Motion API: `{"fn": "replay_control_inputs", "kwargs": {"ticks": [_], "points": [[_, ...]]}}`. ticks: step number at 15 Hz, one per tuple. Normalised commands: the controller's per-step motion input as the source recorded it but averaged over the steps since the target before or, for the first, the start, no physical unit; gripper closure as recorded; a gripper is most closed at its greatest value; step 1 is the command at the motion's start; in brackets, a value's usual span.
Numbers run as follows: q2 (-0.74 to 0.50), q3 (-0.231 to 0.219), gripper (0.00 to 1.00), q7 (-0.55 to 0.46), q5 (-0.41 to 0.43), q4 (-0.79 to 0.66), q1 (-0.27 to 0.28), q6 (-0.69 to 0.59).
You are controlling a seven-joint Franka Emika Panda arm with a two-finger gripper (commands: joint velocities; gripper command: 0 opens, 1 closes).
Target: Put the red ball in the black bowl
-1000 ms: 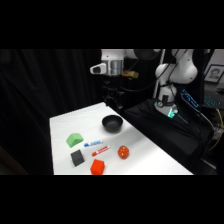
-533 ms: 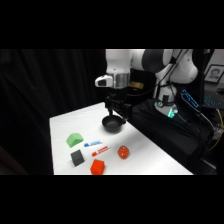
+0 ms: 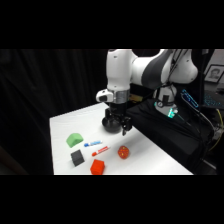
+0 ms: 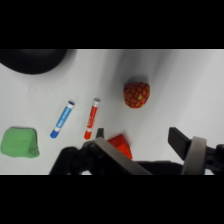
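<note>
Dark, black-draped surroundings around a white table [image 3: 155, 162]. White robot arm reaching in from the upper right of the side view, hand [image 3: 119, 128] hanging low at centre frame, close by the black bowl [image 4: 32, 61], which is mostly hidden there. From the wrist view: hand released, fingers [image 4: 186, 145] spread wide along the bottom edge, nothing between them.

Red ball [image 4: 136, 94] resting alone on bare table, right of centre in the wrist view and lower right of the hand in the side view, well apart from the bowl at the upper left corner. Red marker [image 4: 92, 118] and blue marker [image 4: 62, 119] lying side by side left of the ball, a green block [image 4: 20, 142] at the far left, a red cube [image 4: 120, 145] partly covered by one finger.

Step in hand, by judgement: reaching for the ball, not yet grasped. To do it well: centre the open fingers over the ball, clear of the red cube and red marker; descend straight down; close gently around the widest part so the round shape does not squirt out sideways; lift clear before travelling to the bowl.
</note>
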Motion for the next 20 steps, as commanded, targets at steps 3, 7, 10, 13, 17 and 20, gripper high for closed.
{"fn": "replay_control_inputs", "kwargs": {"ticks": [3,7,10,13,17,20], "points": [[0.23,0.059,0.0,-0.17,0.125,0.03,-0.025,0.31],[0.22,0.072,0.0,-0.12,0.094,0.06,-0.038,0.26],[0.18,0.113,0.0,-0.12,0.122,0.07,-0.044,0.2],[0.17,0.127,0.0,-0.13,0.136,0.07,-0.045,0.17],[0.17,0.084,0.0,-0.1,0.102,0.08,-0.051,0.18],[0.18,0.043,0.0,-0.05,0.05,0.07,-0.047,0.19]]}}
